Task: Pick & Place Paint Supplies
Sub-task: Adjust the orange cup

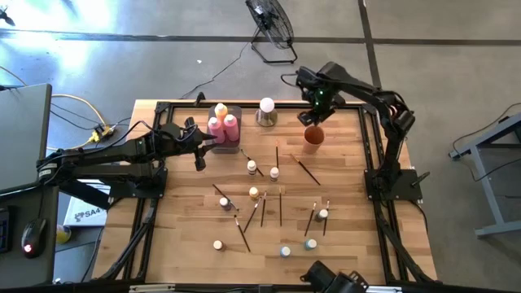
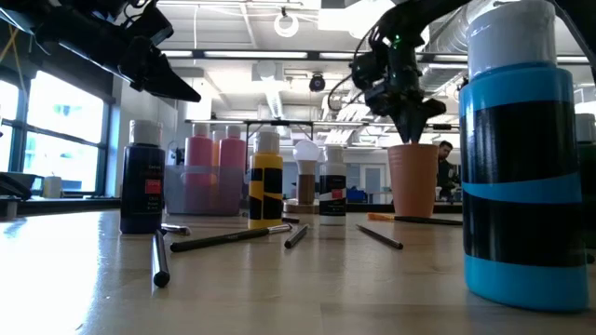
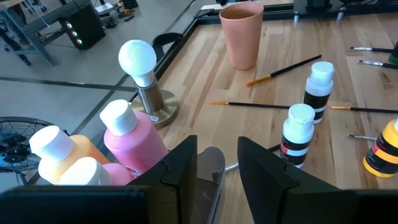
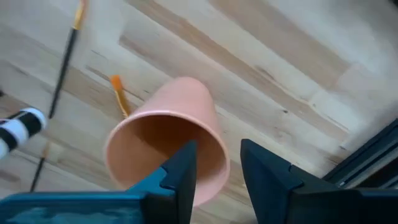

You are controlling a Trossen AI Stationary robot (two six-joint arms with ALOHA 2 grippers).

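Bottles (image 1: 221, 124) – 3 lg in tray (image 1: 234, 143), approx 9 sm loose, both jaws released, empty.

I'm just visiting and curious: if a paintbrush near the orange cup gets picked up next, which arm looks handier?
Probably the right. Its gripper hangs open just above the orange cup, with a paintbrush lying close by. The left gripper sits across the table beside the tray of pink bottles.

Obscured items: in the low view a blue-and-black bottle (image 2: 526, 154) stands nearest the camera, blurred, cap cut off by the frame edge — it hides the table behind it. In the left wrist view, the pink bottles (image 3: 127, 140) are cut off below by the gripper's own fingers (image 3: 180, 171). Labels unreadable throughout.
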